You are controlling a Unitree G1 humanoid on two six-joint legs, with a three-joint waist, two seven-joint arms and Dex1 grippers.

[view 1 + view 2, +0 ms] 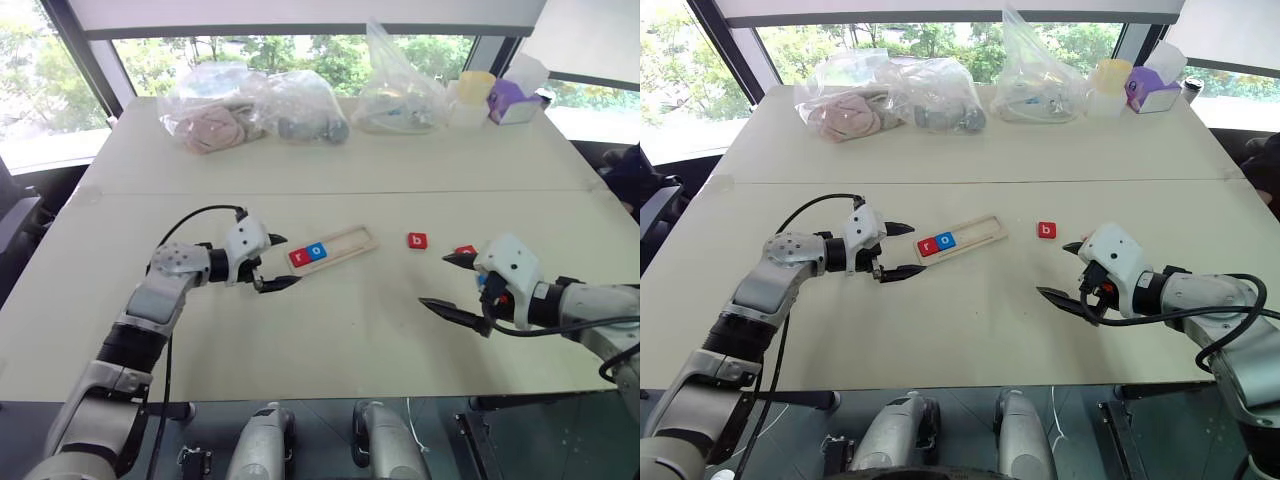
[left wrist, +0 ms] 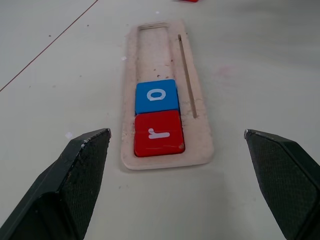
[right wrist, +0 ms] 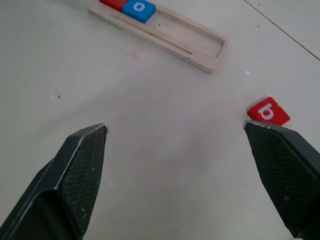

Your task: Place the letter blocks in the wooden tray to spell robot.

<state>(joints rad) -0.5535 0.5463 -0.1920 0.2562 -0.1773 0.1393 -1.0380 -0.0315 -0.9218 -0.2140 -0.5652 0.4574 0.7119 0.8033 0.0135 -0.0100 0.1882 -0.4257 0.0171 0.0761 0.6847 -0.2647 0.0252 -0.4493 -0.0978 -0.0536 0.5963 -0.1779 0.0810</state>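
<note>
On the pale table (image 1: 330,330), the wooden tray (image 1: 352,241) lies at a slant between the two arms. Two blocks sit in its end nearest the left arm: the red r block (image 2: 158,133) outermost, the blue o block (image 2: 156,95) touching it. Rest of the slot is bare.

Left gripper (image 1: 275,262) hovers just beside the filled end of the tray, fingers spread wide, nothing between them. Right gripper (image 1: 450,282) also stands fully spread and empty, hanging over bare table well apart from the tray.

Red b block (image 1: 417,240) lies loose on the table between tray and right gripper, flat, letter up. Another red block (image 1: 466,249) peeks out just behind the right gripper, mostly hidden; its letter cannot be read. A fifth block is not clearly made out.

Handling, as a judgement: blocks look small, flat, rigid, light; not fragile. Faces appear smooth, so a shallow pinch could slip or flick the tile away. Best hold is across two opposite side edges, fingers coming down close to the table, since the block stands low. The b block is next in the word and lies nearer the right gripper. It sits turned relative to the tray, so it likely needs squaring before seating against the o.

Tray looks light too; a nudge from either gripper could slide it.

Clear plastic bags (image 1: 250,108) lie along the far side of the table, well away.
</note>
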